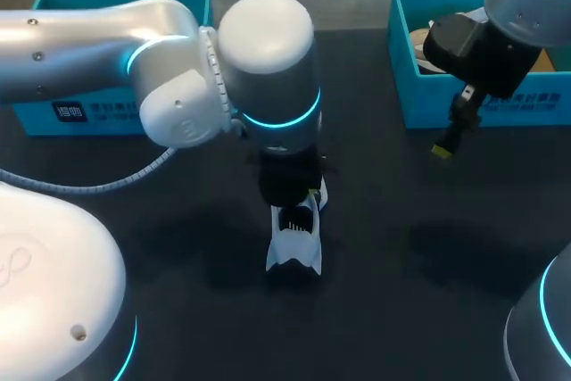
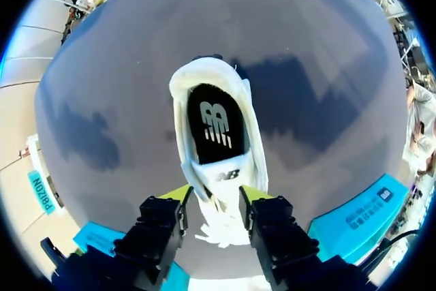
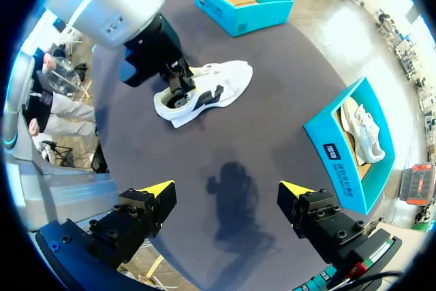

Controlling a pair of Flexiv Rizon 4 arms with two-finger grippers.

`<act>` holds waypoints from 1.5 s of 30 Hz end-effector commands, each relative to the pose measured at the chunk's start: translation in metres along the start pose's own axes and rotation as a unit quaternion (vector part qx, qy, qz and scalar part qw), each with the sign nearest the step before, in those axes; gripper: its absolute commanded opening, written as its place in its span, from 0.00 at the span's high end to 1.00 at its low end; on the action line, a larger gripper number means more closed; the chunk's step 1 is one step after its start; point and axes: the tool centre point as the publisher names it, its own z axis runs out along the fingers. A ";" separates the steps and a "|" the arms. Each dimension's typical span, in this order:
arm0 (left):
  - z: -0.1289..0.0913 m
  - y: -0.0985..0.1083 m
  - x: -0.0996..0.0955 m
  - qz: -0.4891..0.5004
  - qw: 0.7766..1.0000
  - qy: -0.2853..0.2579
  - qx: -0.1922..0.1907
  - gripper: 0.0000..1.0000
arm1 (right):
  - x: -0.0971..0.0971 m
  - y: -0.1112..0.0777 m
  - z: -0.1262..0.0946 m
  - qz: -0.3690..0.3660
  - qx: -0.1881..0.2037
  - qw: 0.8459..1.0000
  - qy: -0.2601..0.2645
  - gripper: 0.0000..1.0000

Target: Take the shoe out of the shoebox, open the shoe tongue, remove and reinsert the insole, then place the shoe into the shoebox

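Left wrist view: the white shoe (image 2: 221, 168) lies on the dark table (image 2: 320, 66) right under me, its heel pointing away and its black insole (image 2: 216, 122) showing through the opening. My left gripper (image 2: 215, 194) is down over the laced part. Its fingers stand part-way apart, one on each side, with the tongue and laces filling the gap, and both tips seem to press on them, so I have hold of the shoe there.

From the head view the shoe sits near the table's middle, between the two teal shoeboxes and well apart from both. The left shoebox (image 1: 116, 113) is at the far left, the right shoebox (image 1: 446, 104) at the far right, with a second white shoe (image 3: 364, 131) inside.

My right gripper (image 3: 225, 189) hangs above bare table just beside the right shoebox, its fingers spread wide and holding nothing.
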 end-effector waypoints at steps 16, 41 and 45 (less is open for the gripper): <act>0.014 -0.007 0.007 -0.039 0.999 0.006 0.012 0.90 | -0.001 0.002 0.001 0.000 0.002 1.000 0.001 0.00; -0.035 -0.017 0.008 -0.242 0.970 0.012 0.030 0.67 | -0.001 0.002 0.001 0.000 0.002 1.000 0.001 0.00; -0.043 -0.024 0.013 -0.307 0.951 0.020 0.031 0.65 | -0.001 0.002 0.001 0.000 0.002 1.000 0.001 0.00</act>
